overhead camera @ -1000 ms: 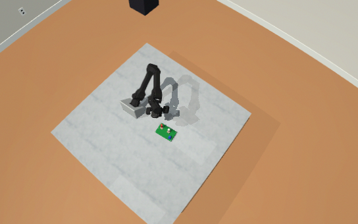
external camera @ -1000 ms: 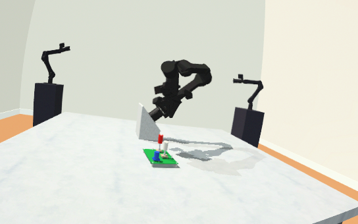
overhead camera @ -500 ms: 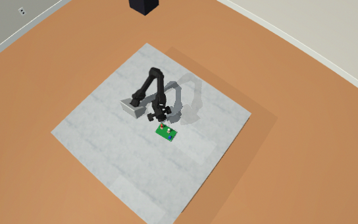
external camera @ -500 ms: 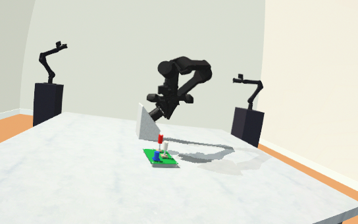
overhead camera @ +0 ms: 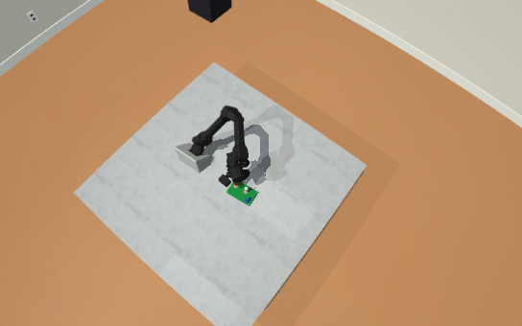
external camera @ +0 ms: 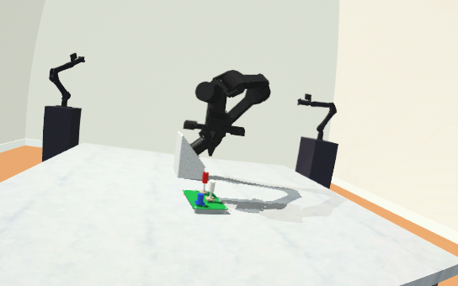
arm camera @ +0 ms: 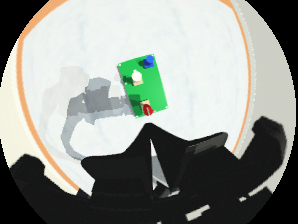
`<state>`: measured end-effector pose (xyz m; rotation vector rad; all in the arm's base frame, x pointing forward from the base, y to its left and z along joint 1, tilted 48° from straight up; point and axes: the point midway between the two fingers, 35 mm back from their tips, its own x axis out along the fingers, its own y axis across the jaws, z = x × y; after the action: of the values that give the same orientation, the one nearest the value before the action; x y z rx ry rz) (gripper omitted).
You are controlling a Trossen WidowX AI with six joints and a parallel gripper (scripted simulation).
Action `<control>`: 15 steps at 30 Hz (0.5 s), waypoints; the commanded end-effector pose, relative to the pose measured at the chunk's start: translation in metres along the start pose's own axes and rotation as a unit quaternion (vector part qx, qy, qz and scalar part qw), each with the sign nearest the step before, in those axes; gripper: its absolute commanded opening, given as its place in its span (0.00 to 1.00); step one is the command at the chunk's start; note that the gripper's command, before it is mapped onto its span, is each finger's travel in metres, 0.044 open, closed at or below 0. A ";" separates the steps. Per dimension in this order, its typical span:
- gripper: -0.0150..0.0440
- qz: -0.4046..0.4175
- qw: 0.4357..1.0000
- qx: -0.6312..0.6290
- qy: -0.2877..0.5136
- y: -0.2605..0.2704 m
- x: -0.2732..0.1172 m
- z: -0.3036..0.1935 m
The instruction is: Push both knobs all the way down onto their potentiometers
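The green circuit board [overhead camera: 238, 194] [external camera: 190, 196] [arm camera: 158, 90] stands on the table. A red knob [external camera: 205, 177] [arm camera: 147, 109] sits high on its shaft, with a gap above its potentiometer. A white knob [overhead camera: 246, 189] [external camera: 211, 186] [arm camera: 137, 76] is also raised on its shaft, above its tan potentiometer. A blue knob [overhead camera: 248, 199] [external camera: 200, 198] [arm camera: 149, 61] sits low at the far corner of the board in the wrist view. My gripper [external camera: 210, 155] [arm camera: 148, 125] is shut and empty. It hangs above the red knob's end of the board, touching nothing.
A grey wedge-shaped block [overhead camera: 191, 160] [external camera: 188, 161] stands at the arm's base. The arm's shadow falls on the table [overhead camera: 158, 206] [external camera: 126, 219] beside the board. Two other arms [external camera: 60, 82] [external camera: 326, 115] stand on dark pedestals beyond the table.
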<state>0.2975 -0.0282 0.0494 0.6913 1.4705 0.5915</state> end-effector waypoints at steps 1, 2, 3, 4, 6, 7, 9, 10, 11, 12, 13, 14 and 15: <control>0.25 0.000 0.997 -0.074 0.030 -0.005 0.006 0.005; 0.25 0.001 0.996 -0.088 0.035 -0.006 0.007 0.006; 0.25 0.001 0.995 -0.096 0.038 -0.006 0.007 0.006; 0.25 0.001 0.994 -0.098 0.039 -0.006 0.007 0.006; 0.25 0.001 0.994 -0.098 0.039 -0.006 0.007 0.006; 0.25 0.001 0.994 -0.098 0.039 -0.006 0.007 0.006; 0.25 0.001 0.994 -0.098 0.039 -0.006 0.007 0.006; 0.25 0.001 0.994 -0.098 0.039 -0.006 0.007 0.006; 0.25 0.001 0.994 -0.098 0.039 -0.006 0.010 0.006; 0.25 0.002 0.994 -0.099 0.039 -0.006 0.017 0.006; 0.25 0.002 0.994 -0.099 0.039 -0.006 0.025 0.005; 0.25 0.002 0.994 -0.099 0.039 -0.006 0.027 0.005; 0.25 0.002 0.994 -0.099 0.039 -0.006 0.027 0.005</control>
<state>0.3050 -0.0224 0.0335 0.5175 1.4512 0.7528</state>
